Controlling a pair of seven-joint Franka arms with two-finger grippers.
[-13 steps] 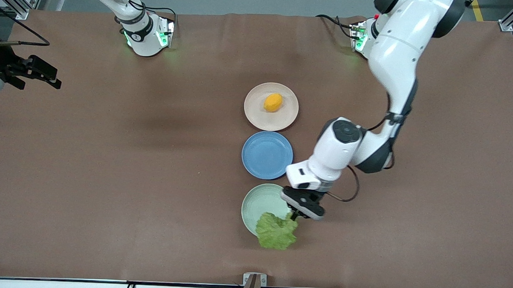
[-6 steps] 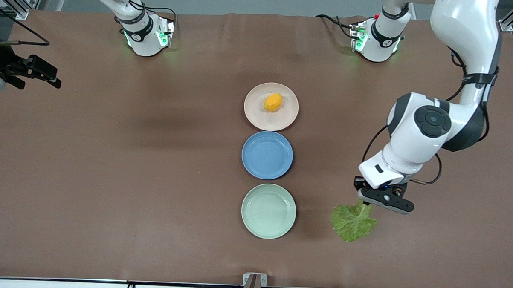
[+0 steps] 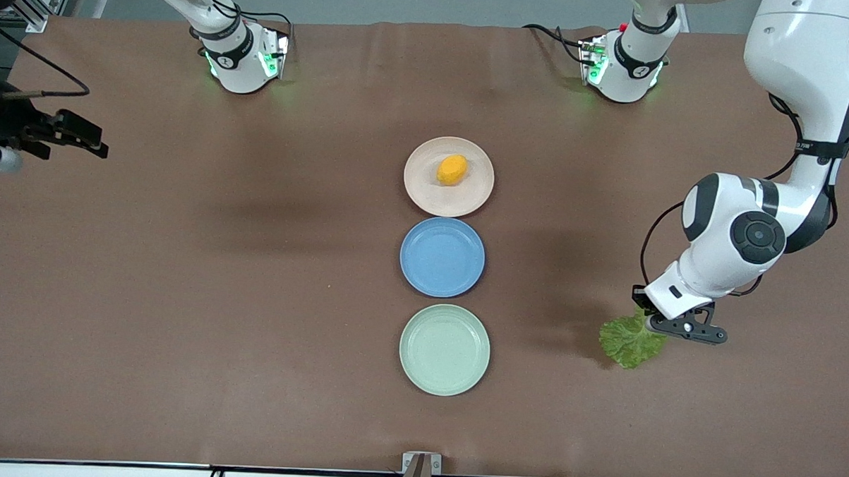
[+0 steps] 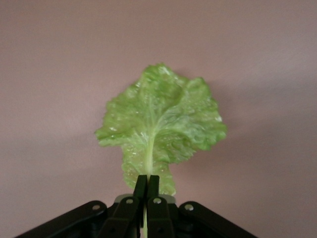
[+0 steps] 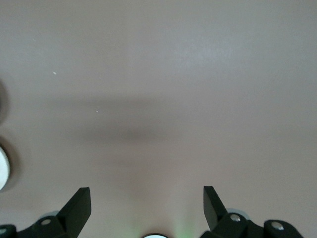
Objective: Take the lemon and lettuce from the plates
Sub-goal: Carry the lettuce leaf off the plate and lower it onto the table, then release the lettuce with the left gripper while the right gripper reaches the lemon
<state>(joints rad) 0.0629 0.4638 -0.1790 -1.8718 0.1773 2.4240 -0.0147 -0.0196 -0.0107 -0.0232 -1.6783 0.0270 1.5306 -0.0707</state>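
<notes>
Nearest the front camera's edge of the brown-covered bench [image 3: 181, 329], the round pale mint green plate [image 3: 444, 350] sits bare at mid-length. Toward the left arm's end of the bench, the left gripper [image 3: 665, 326] hangs over open bench, well apart from that plate, its black fingers [image 4: 141, 191] clenched on the pale stem of the crinkled green lettuce leaf [image 3: 631, 340], which dangles spread below them. Next farther from the camera in the row lies the round blue plate [image 3: 442, 257], also bare. Farther again, the round pale beige-pink plate [image 3: 426, 189] carries the small yellow-orange lemon [image 3: 452, 169] on its middle. The right gripper [image 3: 82, 136] waits over the right arm's end of the bench, its black fingers [image 5: 77, 208] spread apart and grasping nothing.
</notes>
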